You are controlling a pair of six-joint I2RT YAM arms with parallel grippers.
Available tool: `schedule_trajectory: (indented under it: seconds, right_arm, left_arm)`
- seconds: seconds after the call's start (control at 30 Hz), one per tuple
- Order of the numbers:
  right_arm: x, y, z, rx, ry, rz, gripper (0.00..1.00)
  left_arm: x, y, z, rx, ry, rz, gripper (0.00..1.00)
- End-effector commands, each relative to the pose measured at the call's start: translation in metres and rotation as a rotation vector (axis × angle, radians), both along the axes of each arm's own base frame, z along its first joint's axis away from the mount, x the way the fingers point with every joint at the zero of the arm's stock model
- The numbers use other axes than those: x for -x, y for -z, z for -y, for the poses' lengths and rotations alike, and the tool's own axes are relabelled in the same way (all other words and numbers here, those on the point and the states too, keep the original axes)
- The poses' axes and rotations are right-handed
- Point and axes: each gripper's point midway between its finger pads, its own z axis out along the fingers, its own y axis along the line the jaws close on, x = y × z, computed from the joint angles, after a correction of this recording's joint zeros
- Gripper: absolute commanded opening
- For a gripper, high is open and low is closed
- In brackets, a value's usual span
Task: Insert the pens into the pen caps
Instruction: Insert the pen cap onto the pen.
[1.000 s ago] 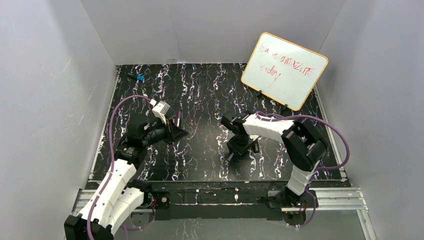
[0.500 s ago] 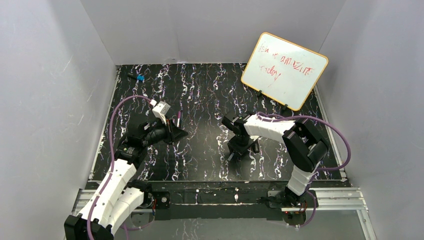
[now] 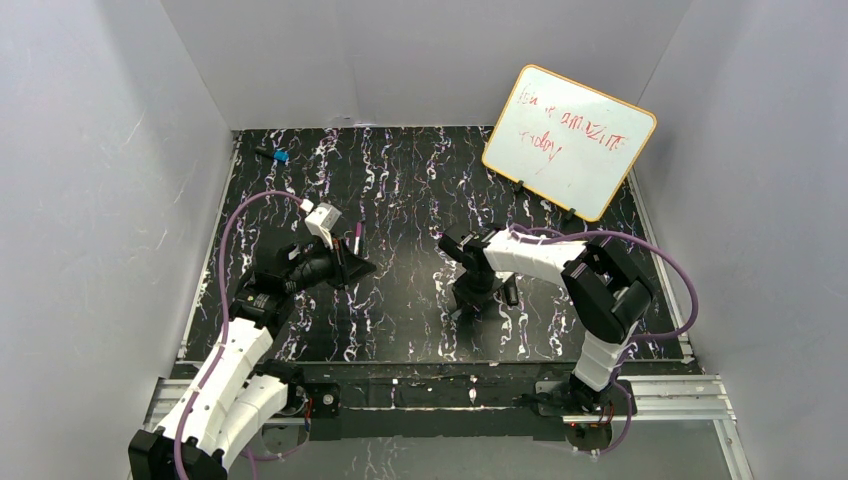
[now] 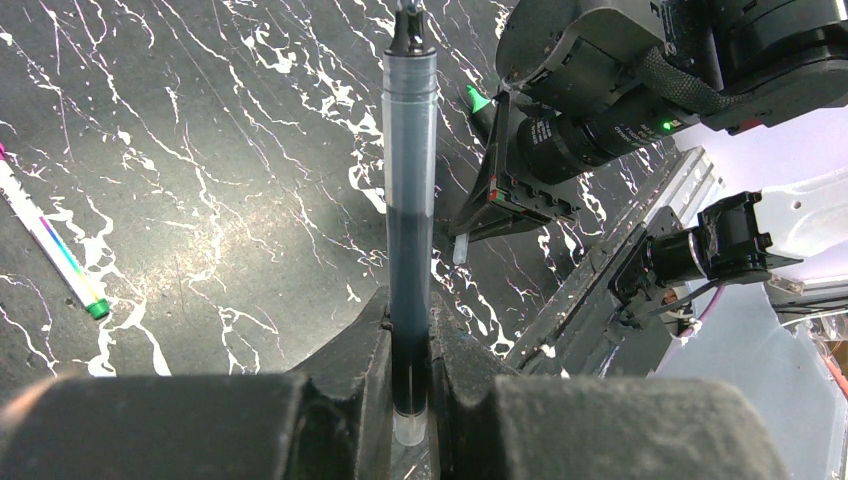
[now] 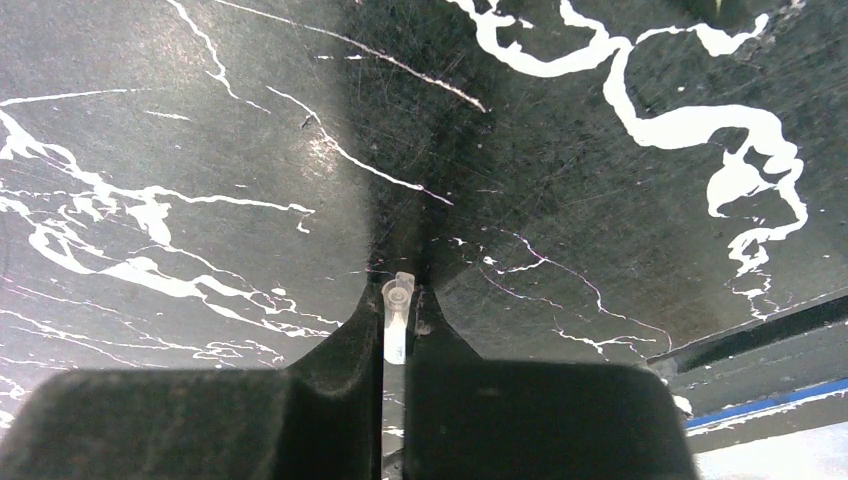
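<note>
In the left wrist view my left gripper [image 4: 410, 305] is shut on a slim dark pen [image 4: 410, 190] that stands upright in its jaws. My right gripper [image 5: 398, 290] is down at the mat and shut on a small clear pen cap [image 5: 397, 318], pinched upright between its jaws. The cap [image 4: 459, 248] also shows at that gripper's tip in the left wrist view. A white pen [image 4: 55, 245] lies on the mat to the left. A green marker tip [image 4: 478, 100] peeks out behind the right wrist. From above, left gripper [image 3: 360, 266] points toward the right arm and right gripper [image 3: 468, 300] points down.
A whiteboard [image 3: 568, 140] with red writing leans at the back right. A blue cap [image 3: 281, 156] lies at the far left corner of the black marbled mat [image 3: 400, 180]. A short black marker [image 3: 511, 292] lies beside the right wrist. Grey walls enclose three sides.
My right gripper has closed on the clear pen cap and edged slightly left. The left arm and its pen have not moved.
</note>
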Motion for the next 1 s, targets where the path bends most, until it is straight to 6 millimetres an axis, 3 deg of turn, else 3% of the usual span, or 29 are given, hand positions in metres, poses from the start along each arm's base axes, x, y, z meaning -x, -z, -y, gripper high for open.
schedule_trajectory:
  seconds: [0.0,0.1,0.17,0.23,0.33,0.43,0.57,0.67,0.77,0.97]
  right_arm:
    - [0.003,0.008,0.002,0.029,-0.01,-0.008,0.01]
    - [-0.008,-0.002,-0.001,0.009,-0.037,0.052,0.01]
    - [-0.033,-0.026,-0.011,-0.011,-0.133,0.179,0.01]
    - [-0.068,-0.065,-0.02,-0.016,-0.267,0.372,0.01]
    - [-0.113,-0.144,-0.037,-0.07,-0.42,0.713,0.01]
    - [-0.135,-0.23,-0.06,-0.178,-0.61,1.094,0.01]
    - [-0.142,-0.294,-0.073,-0.184,-0.76,1.327,0.01]
    - [-0.128,-0.352,-0.098,-0.306,-0.911,1.51,0.01]
    - [-0.104,-0.359,-0.126,-0.53,-0.993,1.519,0.01]
    - [-0.058,-0.384,-0.136,-0.854,-0.998,1.506,0.01]
  left_arm:
    - [0.001,-0.014,0.003,0.008,0.023,0.037,0.0]
    - [0.003,-0.014,0.005,0.012,0.036,0.036,0.0]
    - [0.005,-0.014,0.007,0.019,0.056,0.036,0.0]
    - [0.011,-0.015,0.013,0.033,0.097,0.039,0.0]
    - [0.022,-0.014,0.024,0.036,0.167,0.038,0.0]
    - [0.033,-0.011,0.031,0.013,0.222,0.041,0.0]
    - [0.045,-0.014,0.035,0.008,0.259,0.062,0.0]
    - [0.06,-0.028,0.04,0.045,0.335,0.112,0.0]
    - [0.066,-0.036,0.041,0.068,0.356,0.152,0.0]
    - [0.064,-0.037,0.04,0.062,0.345,0.158,0.0]
